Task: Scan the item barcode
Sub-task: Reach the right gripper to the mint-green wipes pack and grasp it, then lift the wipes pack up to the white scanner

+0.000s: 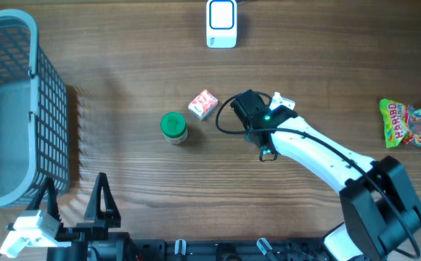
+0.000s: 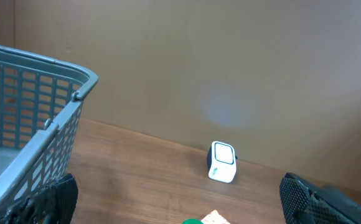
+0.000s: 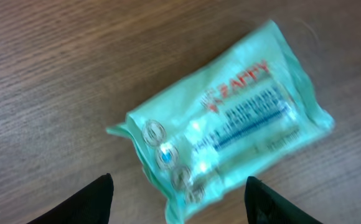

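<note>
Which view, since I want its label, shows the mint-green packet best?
Right wrist: the packet fills the frame, print up, slightly blurred. Overhead, the right gripper largely hides it; left wrist misses it.

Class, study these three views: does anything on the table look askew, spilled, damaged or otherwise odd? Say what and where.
Nothing looks spilled or broken. The pale green packet lies slanted and crumpled below the right claw. The gummy bag sits apart at the right edge.
</note>
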Robot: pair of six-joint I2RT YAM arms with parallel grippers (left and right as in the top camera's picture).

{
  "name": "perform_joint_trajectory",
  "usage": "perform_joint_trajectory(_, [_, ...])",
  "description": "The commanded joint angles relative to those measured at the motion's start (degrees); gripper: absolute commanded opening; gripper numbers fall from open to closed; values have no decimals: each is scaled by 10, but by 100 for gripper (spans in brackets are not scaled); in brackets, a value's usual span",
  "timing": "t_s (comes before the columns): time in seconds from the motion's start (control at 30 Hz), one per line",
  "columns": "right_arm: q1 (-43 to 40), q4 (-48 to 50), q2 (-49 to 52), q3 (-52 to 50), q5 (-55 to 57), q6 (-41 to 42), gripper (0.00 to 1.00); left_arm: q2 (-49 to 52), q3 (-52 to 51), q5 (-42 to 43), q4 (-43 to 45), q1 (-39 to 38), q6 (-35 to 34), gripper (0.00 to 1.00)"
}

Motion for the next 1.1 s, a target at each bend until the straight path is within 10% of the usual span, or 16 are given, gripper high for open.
perform_joint_trajectory(0.0, [0, 22, 35, -8, 45, -76, 68, -6, -3, -8, -1, -4, 2, 100])
perform_joint_trajectory(0.17, [0, 30, 80, -8, 58, -127, 68, -6, -3, -19, -1, -4, 2, 100])
perform_joint_trajectory(0.27, [0, 27, 117, -8, 57, -122, 40, -6, -3, -23, -3, -4, 2, 100])
perform_joint_trajectory(0.33, [0, 12, 125, -8, 58, -95, 4, -6, -3, -23, -5, -4, 2, 100])
perform_joint_trajectory(0.6, [0, -42, 51, 46, 6, -82, 4, -6, -3, -23, -33, -4, 1, 100])
perform_joint_trajectory(0.87, [-33, -30, -93, 122, -645, -382, 4, -6, -3, -23, -69, -4, 1, 100])
perform_joint_trajectory(1.07, [-49, -87, -115, 118, -831, -584, 4, -6, -3, -23, -84, -4, 1, 100])
